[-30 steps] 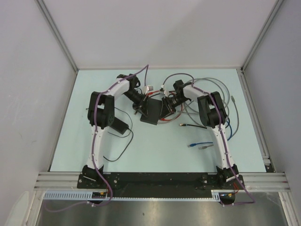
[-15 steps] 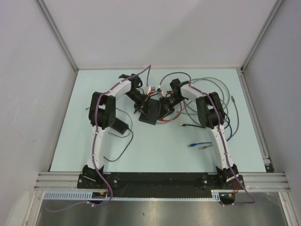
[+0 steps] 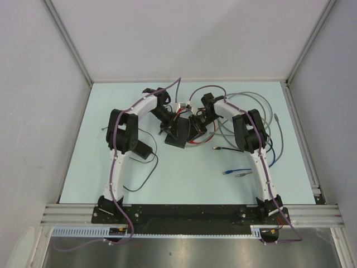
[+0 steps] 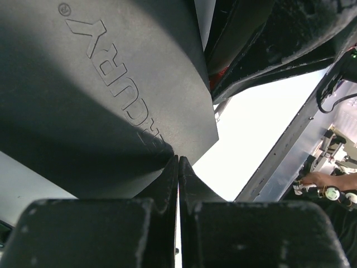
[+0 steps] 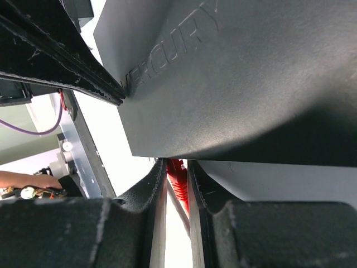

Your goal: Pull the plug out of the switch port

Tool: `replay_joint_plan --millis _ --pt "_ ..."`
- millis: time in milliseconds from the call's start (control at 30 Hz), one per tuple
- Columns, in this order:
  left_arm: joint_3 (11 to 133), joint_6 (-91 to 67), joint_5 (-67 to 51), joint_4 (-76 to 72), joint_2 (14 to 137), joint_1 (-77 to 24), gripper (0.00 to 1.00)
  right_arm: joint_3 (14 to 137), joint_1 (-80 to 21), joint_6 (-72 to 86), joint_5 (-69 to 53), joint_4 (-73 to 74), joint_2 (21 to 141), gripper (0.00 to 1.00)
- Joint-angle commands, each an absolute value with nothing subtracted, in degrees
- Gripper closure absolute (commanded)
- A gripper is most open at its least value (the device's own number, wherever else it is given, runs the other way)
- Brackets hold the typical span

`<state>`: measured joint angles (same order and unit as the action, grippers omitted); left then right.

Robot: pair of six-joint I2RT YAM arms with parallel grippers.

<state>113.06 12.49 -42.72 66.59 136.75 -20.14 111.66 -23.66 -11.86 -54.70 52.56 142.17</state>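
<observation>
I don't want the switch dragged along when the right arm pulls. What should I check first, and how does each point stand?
1. Right tool on the red plug: ok, the plug fills the gap between its fingers.
2. Left tool bracing the switch: cannot tell; it is shut, tips at the switch's edge.
3. Plug seated in its port: cannot tell, the port is hidden.
4. Pull path free: cannot tell; grey cables lie close beside the right arm.

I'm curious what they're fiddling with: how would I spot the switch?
On the pale table, look where the two white arms meet. The switch is the flat matte-black box there, bigger than the black adapter nearby, its red plug pinched by the right gripper.
</observation>
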Motion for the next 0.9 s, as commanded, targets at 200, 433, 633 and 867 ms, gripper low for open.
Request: replay_joint_plan --millis 200,433,633,867 --pt "114.7 12.7 -39.6 65.4 136.7 -20.6 1.0 110.7 -20.7 -11.8 -43.2 50.6 147.5 0.94" --pt "114.8 12.8 -39.3 65.4 136.9 -20.7 1.0 107.2 -20.8 -12.9 -42.8 52.5 145.2 0.94" --pt "115.8 12.6 -39.4 65.2 137.5 -21.1 1.0 107.9 -19.6 -12.0 -42.5 51.4 145.8 0.95" --pt "115.3 13.1 -38.9 65.6 136.8 -21.3 1.0 111.5 -19.7 -16.7 -43.2 52.4 143.2 0.96"
